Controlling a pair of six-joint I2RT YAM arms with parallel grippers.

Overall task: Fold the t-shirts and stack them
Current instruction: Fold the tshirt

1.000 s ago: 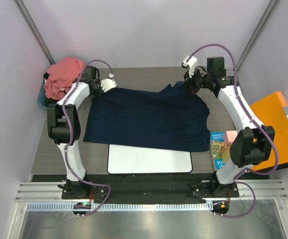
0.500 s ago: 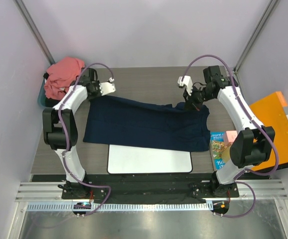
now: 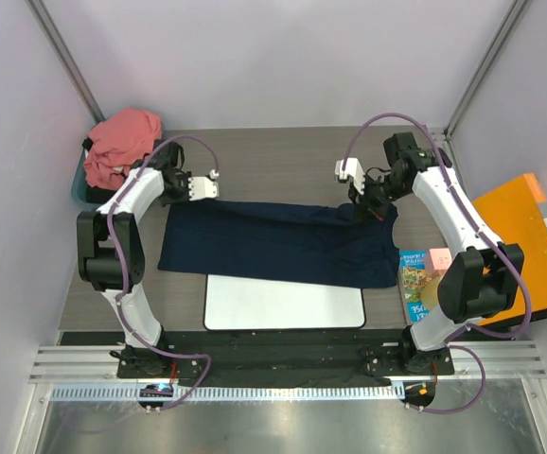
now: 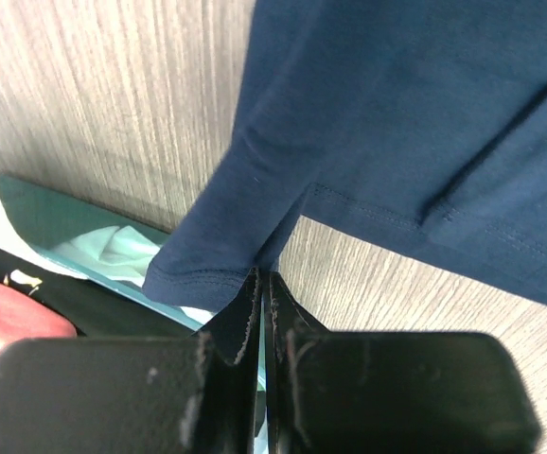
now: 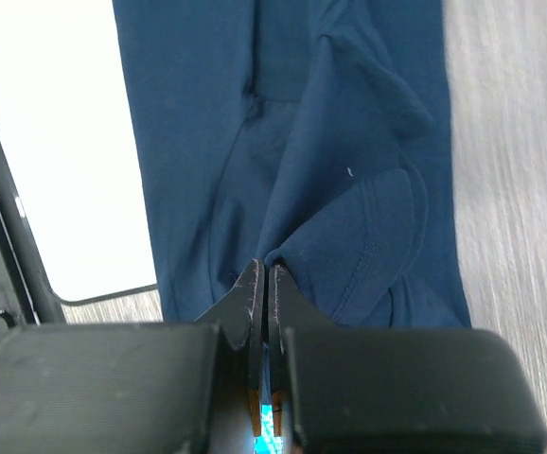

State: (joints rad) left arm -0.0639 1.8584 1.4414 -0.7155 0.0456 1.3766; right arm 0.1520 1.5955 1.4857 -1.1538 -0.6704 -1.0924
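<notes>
Top external view has the navy t-shirt point(image 3: 283, 244) spread across the middle of the worktop point(image 3: 283, 151), its near hem lapping the far edge of the white mat point(image 3: 283, 303). The salmon-pink t-shirt point(image 3: 122, 142) sits heaped at the far left corner, not yet folded. We see the left gripper point(image 3: 207, 186) and the right gripper point(image 3: 368, 200) each at a far corner of the navy t-shirt. Both are clamped shut on its cloth, with the far edge lifted between them.

In the wrist views each gripper holds only a thin pinch. The left one grips right at the bottom hem, and we judge that this could slip free under tension. On the right the cloth is bunched in loose folds, so laying it down as it is would likely trap wrinkles. If the arms travel unevenly, we expect a skewed fold line.
</notes>
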